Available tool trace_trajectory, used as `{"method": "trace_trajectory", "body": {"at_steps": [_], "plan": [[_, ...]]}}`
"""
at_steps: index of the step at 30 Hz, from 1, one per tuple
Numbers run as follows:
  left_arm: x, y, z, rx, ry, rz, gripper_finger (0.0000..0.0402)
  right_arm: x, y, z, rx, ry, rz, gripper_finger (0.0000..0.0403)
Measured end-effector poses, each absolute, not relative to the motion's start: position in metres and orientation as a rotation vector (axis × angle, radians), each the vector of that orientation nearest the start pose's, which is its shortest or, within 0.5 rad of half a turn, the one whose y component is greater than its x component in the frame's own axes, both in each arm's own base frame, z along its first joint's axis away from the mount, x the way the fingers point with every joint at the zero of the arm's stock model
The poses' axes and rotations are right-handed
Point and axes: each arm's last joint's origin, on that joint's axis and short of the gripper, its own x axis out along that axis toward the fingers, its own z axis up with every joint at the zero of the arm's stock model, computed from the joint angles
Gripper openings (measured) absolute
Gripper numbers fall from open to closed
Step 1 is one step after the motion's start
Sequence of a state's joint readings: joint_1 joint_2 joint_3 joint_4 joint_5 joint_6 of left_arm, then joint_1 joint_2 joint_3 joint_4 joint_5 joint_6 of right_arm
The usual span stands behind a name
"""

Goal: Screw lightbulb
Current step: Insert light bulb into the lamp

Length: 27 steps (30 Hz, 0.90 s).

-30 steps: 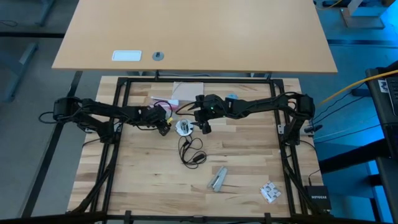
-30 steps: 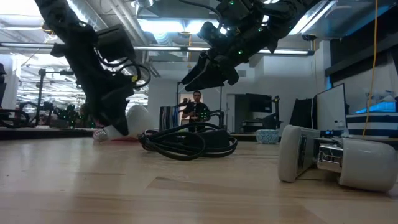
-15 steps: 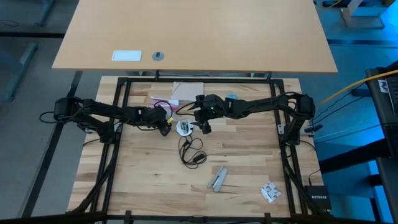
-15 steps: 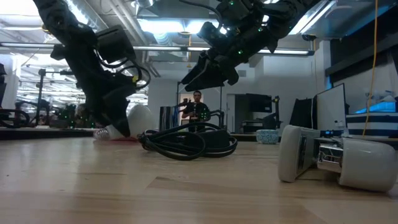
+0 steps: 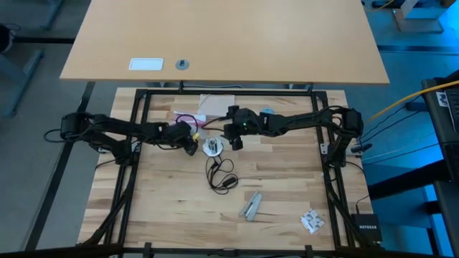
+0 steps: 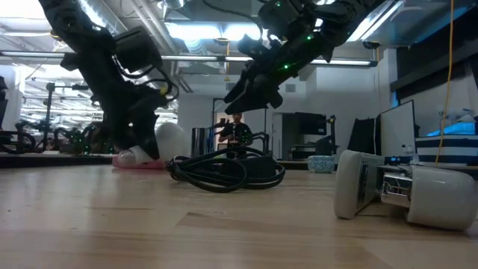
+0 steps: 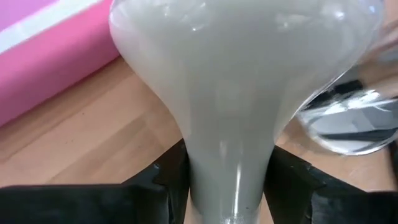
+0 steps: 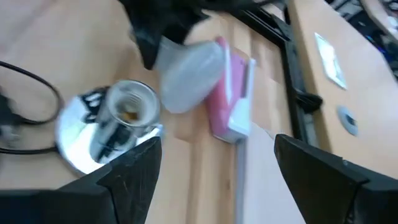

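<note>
Left gripper [image 7: 227, 180] clenched the lightbulb [image 7: 236, 74] by its neck, just beside the silvery socket [image 5: 212, 147] and a pink block [image 8: 219, 93]; right gripper [image 5: 232, 141] hovered above, released.

Crowded at upper centre, open below.
Left gripper [image 5: 191, 144], lightbulb [image 5: 195, 139], socket [image 5: 211, 147] and right gripper [image 5: 233, 142] packed close together; coiled black cord [image 5: 219, 174] just beneath; bare table [image 5: 158, 208] at lower left of the high view.
</note>
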<state>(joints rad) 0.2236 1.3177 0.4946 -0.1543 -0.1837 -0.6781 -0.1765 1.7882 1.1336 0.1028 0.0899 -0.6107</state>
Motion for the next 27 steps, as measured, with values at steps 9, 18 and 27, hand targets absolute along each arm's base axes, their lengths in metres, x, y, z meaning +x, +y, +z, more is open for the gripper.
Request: {"method": "trace_trajectory", "body": {"at_steps": [9,18,27], "plan": [[0.211,0.053,0.173,-0.676,0.588,0.640,0.0158,0.383,-0.072,0.209,-0.571,0.619,-0.097,0.0317],[0.202,0.049,0.199,-0.671,0.451,0.584,0.0154,0.387,-0.072,0.216,-0.578,0.542,-0.123,0.0317],[0.213,0.036,0.213,-0.587,0.331,0.451,0.0156,0.391,-0.075,0.226,-0.598,0.463,-0.238,0.0317]]}}
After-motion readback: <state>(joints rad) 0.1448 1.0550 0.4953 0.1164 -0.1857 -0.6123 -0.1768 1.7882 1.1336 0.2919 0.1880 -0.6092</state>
